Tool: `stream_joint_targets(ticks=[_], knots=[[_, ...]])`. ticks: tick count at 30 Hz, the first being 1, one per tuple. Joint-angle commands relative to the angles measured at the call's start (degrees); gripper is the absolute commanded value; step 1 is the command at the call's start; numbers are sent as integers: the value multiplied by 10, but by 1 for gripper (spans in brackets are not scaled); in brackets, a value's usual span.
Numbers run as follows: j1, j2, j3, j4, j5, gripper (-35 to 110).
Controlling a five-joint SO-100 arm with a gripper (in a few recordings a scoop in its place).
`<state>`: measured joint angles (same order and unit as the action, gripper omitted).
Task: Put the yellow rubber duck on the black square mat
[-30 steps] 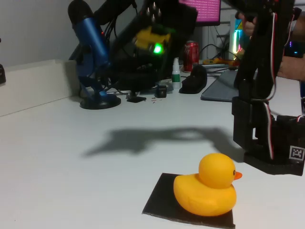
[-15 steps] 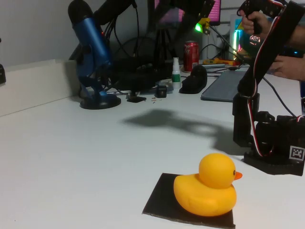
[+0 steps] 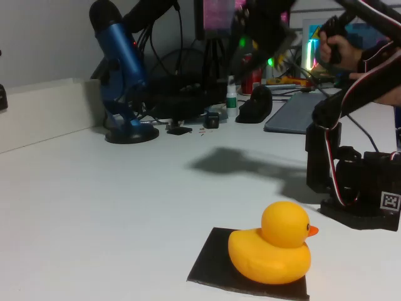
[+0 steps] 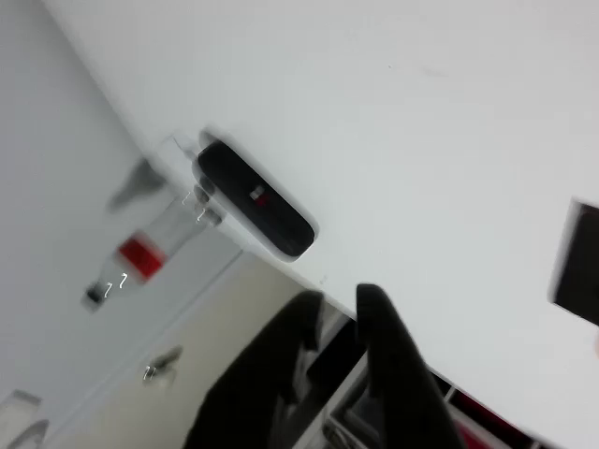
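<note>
Fixed view: glossy rounded yellow rubber duck (image 3: 270, 249) on flat matte black square mat (image 3: 213, 260); hand (image 3: 266, 31) blurred, state unclear.

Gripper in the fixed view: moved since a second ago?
Yes. The gripper has swung right, from above the blue microphone's side to over the red can.

White table (image 3: 94, 207): black square mat (image 3: 213, 257), blue microphone (image 3: 122, 75), arm base (image 3: 354, 188).
</note>
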<state>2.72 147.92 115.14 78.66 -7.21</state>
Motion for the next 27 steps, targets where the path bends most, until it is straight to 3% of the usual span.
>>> stream_joint_targets(ticks=[1, 7, 13, 27], knots=[[15, 91, 126, -70, -2, 3], [11, 262, 352, -149, -2, 3], [9, 446, 482, -156, -2, 3], [9, 443, 514, -151, -3, 3]])
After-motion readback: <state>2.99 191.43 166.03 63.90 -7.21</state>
